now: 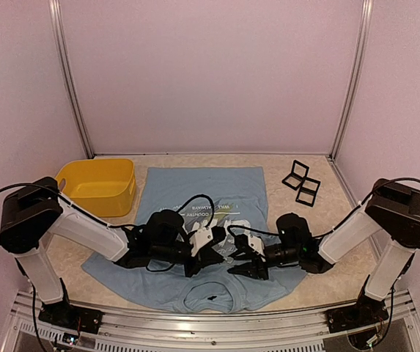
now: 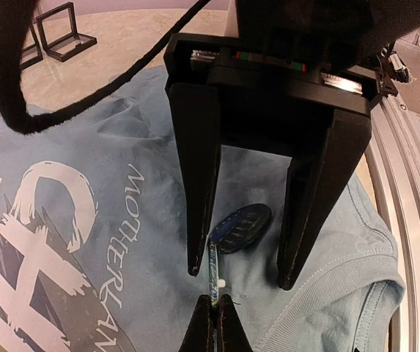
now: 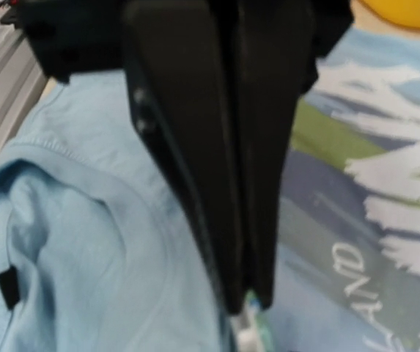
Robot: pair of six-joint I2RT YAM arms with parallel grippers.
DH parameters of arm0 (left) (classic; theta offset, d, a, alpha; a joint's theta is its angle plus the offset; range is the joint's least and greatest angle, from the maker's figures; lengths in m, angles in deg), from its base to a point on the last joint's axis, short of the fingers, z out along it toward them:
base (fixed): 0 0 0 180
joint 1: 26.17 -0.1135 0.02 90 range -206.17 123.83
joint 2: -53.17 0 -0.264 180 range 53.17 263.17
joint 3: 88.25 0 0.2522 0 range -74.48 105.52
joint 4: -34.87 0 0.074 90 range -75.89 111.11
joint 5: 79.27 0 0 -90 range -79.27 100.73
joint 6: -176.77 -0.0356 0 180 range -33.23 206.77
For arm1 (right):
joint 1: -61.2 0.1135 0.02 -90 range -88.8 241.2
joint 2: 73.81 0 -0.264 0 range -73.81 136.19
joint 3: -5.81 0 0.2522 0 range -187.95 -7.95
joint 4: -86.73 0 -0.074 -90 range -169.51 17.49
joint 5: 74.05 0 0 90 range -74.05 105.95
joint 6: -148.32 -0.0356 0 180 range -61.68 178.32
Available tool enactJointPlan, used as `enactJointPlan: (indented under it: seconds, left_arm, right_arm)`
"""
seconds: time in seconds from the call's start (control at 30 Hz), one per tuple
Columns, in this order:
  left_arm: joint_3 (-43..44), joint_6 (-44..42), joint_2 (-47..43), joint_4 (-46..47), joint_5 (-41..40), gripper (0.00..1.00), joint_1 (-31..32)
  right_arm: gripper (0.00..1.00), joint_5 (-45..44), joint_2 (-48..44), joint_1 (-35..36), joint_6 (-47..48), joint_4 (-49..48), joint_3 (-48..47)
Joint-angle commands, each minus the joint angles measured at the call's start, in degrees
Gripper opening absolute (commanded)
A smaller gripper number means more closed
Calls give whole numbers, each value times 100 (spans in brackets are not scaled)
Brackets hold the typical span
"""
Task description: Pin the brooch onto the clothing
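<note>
Light-blue shirt point(image 1: 195, 192): lies flat on the table point(image 1: 327, 220), collar point(image 1: 210, 297) toward the arm bases, white lettering and a yellow-green streak across the chest.

Dark blue oval brooch point(image 2: 242, 226): held up over the shirt by the right gripper, just above the collar, between the left gripper's fingers but touching neither.

Pale green pin point(image 2: 213, 265), white-tipped: runs from the brooch's edge to the right gripper's fingertips.

Left gripper point(image 2: 240, 279): jaws apart, straddling the brooch, tips low over the cloth.

Right gripper point(image 2: 213, 323): jaws together, pinching the pin's end; its wrist view shows a small white-green piece at the tips. Both grippers meet over the shirt's upper chest.

Yellow bin point(image 1: 122, 194): at the shirt's left sleeve.

Black frames point(image 1: 301, 183), two: on the table, beyond the right sleeve.
</note>
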Motion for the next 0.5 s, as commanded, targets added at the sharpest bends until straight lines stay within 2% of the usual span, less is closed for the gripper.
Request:
enactJointPlan:
  seconds: [0.0, 0.2, 0.33, 0.47]
  left_arm:
    - [237, -7, -320, -259, -44, 0, 21]
    - [232, -68, -575, -572, -24, 0, 60]
    - [176, -101, -727, -714, -96, 0, 68]
    - [104, -101, -870, -701, -140, 0, 70]
  right_arm:
    - [39, -217, 248, 17, -273, 210, 75]
    - [22, -353, 560, -157, -797, 36, 53]
    - [2, -288, 612, -260, -897, -57, 137]
    - [1, -280, 562, -266, -824, 78, 180]
